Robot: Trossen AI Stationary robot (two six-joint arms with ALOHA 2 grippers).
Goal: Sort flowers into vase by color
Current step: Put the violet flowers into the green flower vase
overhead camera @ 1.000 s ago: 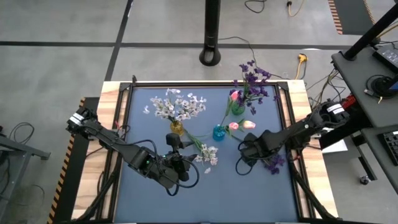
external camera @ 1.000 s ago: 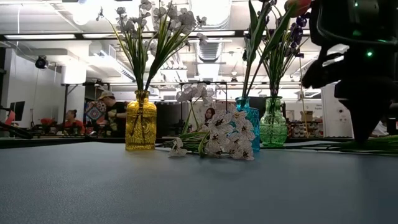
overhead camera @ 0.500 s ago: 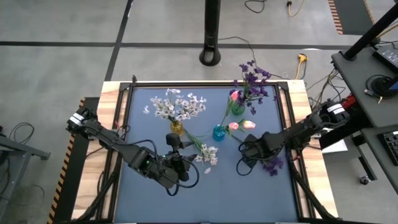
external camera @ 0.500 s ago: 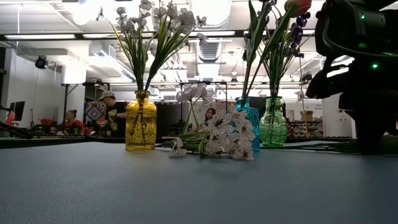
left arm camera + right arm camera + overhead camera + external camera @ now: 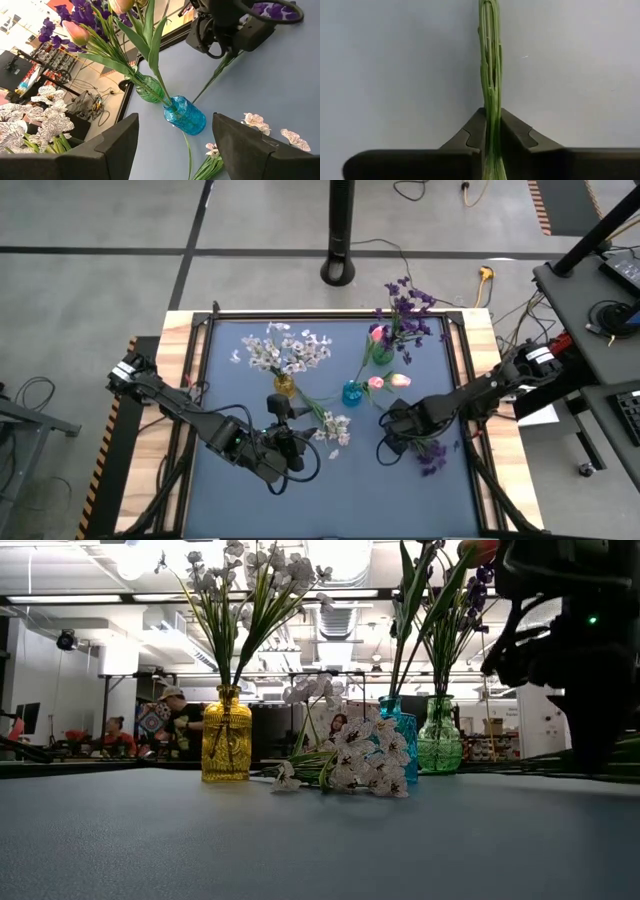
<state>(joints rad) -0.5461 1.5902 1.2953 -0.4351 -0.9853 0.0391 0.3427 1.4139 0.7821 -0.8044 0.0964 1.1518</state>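
My right gripper (image 5: 400,427) is shut on the green stem of a dark purple flower (image 5: 432,456) at the table's right middle. A white flower spray (image 5: 333,428) lies flat on the mat. My left gripper (image 5: 287,446) stands open just to its left, touching nothing. At the back, a yellow vase (image 5: 284,385) holds white flowers and a blue vase (image 5: 352,392) holds pink tulips. A green vase (image 5: 382,352) holds purple sprays. My right gripper pinches the purple flower's bundled green stem (image 5: 491,117) between its two fingers, coming from above. The stem runs on past the fingers (image 5: 516,131) over the mat. Its bare lower end (image 5: 212,77) slants down toward the table, and the blossoms (image 5: 272,10) lie behind the gripper.
The three vases stand close together at the far middle, with tall blossoms (image 5: 250,580) above them. Raised rails (image 5: 200,380) edge the blue mat. People show in the room behind the table (image 5: 170,720). Bare mat (image 5: 380,500) lies near the front edge.
My right gripper has shut on the purple flower's stem. The blossom end has shifted toward the table's near edge, and the stem now stands a little off the mat in the low view.
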